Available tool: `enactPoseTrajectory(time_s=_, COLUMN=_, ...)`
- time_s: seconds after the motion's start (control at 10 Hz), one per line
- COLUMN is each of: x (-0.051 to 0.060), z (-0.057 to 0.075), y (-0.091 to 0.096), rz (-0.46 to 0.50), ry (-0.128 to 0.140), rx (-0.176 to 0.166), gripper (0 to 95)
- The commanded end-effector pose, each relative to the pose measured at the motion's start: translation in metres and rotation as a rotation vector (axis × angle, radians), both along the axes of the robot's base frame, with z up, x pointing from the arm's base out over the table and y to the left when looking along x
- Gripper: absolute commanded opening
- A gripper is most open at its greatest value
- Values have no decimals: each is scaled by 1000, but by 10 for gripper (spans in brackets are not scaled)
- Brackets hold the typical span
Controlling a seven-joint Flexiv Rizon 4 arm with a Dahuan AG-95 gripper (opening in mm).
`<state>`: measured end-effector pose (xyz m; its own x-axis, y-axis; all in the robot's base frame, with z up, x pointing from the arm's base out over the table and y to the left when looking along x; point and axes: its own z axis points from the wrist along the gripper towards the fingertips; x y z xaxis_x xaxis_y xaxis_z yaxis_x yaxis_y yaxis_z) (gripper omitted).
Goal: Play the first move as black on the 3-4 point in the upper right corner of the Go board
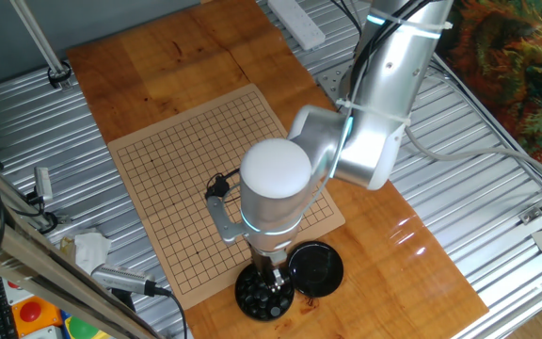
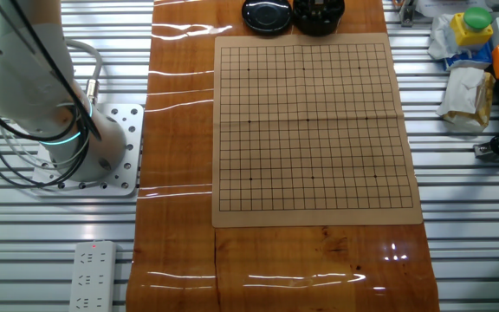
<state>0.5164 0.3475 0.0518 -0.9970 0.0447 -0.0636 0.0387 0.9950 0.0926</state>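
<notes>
While the hand (image 1: 269, 279) dips into the stone bowl (image 1: 263, 294), its grip seems hidden.

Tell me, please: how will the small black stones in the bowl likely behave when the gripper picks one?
The black stones look glossy and rounded, so probably slippery. Piled loosely in the bowl, they may shift under the gripper.
</notes>
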Motion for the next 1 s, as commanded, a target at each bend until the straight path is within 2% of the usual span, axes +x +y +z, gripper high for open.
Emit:
enactPoseTrajectory(time_s=0.1, x=-1, z=-1, y=-1, rz=4, ry=-2, rx=-2, gripper=380)
enactPoseTrajectory(time_s=0.8, x=-2, z=-3, y=-1, rz=-5, ry=0, rx=-7, gripper=380)
enactPoseTrajectory(time_s=0.9, x=-2, z=-3, y=-1, rz=-2, ry=-1, rx=-8, gripper=190)
enactPoseTrajectory(time_s=1.0, x=-2, z=-3, y=-1, rz=-2, ry=0, rx=-9, gripper=190)
